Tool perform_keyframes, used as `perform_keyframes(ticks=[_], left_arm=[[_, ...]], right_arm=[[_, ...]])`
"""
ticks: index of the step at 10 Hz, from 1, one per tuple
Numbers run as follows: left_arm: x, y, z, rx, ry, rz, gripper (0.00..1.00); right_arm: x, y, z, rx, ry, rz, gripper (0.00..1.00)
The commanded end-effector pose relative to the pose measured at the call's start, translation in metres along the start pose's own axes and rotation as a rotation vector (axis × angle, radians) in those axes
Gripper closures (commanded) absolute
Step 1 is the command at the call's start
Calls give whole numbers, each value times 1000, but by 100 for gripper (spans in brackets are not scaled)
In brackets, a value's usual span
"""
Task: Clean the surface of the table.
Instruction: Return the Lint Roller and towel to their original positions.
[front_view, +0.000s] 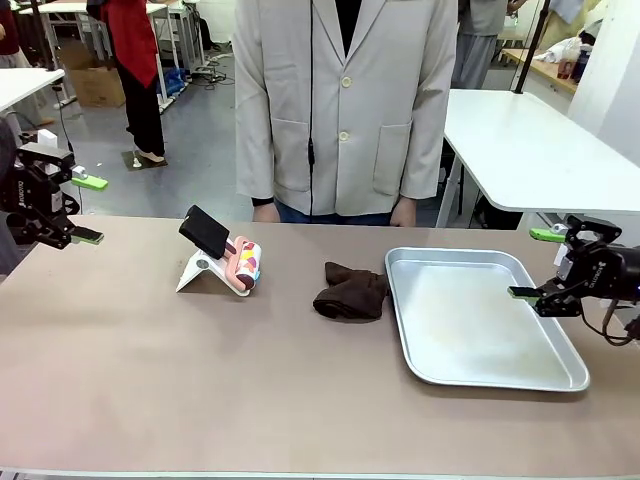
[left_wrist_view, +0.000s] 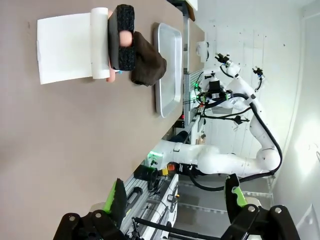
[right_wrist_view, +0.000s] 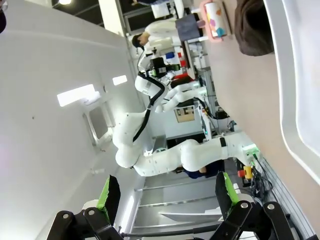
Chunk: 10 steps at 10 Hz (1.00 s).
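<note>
The taupe-brown table (front_view: 150, 370) spans the front view. A crumpled dark brown cloth (front_view: 351, 291) lies near its middle, just left of a silver metal tray (front_view: 480, 320). My left gripper (front_view: 88, 209) hovers open at the table's far left edge, nothing between its green-padded fingers (left_wrist_view: 116, 196). At the right edge my right gripper (front_view: 537, 264) is open beside the tray, its fingers (right_wrist_view: 109, 194) empty. The cloth (left_wrist_view: 147, 61) and the tray (left_wrist_view: 167, 65) also show in the left wrist view, the cloth (right_wrist_view: 254, 27) again in the right wrist view.
A thick black sponge-like block leans on a white stand (front_view: 208, 272) with a colourful pouch (front_view: 245, 264) beside it, left of the cloth. A person in a pale coat (front_view: 345, 110) stands at the far edge, hands at the table. A white table (front_view: 530, 150) stands behind right.
</note>
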<state>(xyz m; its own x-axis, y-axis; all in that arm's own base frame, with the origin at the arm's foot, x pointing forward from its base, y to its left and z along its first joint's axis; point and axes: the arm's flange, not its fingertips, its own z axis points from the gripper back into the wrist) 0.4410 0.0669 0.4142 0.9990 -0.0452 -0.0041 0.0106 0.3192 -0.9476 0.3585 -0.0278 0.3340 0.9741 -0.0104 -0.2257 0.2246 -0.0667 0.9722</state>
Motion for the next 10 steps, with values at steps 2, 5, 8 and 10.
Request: perform_keyframes(ticks=[2, 5, 8, 10], left_arm=[[-5, -3, 0, 20, 0, 6, 0], [-5, -3, 0, 20, 0, 6, 0], [-5, -3, 0, 20, 0, 6, 0], [-5, -3, 0, 20, 0, 6, 0]], right_arm=[[-1, 6, 0, -32, 2, -13, 0], [-1, 6, 0, -32, 2, -13, 0], [-1, 6, 0, -32, 2, -13, 0], [-1, 6, 0, -32, 2, -13, 0]])
